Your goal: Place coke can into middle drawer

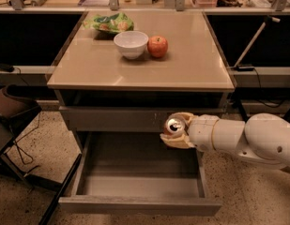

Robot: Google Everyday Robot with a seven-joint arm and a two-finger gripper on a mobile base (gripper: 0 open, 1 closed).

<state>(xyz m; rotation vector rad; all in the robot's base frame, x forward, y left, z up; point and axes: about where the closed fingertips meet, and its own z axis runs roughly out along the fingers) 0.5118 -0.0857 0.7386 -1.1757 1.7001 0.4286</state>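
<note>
The coke can [174, 125] shows its silver top and a little orange-red side. My gripper [175, 131] is shut on it and holds it above the right rear part of the open middle drawer [135, 182]. The drawer is pulled out, wide and shallow, with a smooth grey inside and nothing in it. My white arm [248, 137] reaches in from the right.
On the tan tabletop [135, 64] stand a white bowl [131, 44], a red apple [157, 46] and a green chip bag [108, 22]. The shut drawer front [111, 118] with white scuffs is just behind the can. A dark chair [11, 116] stands at the left.
</note>
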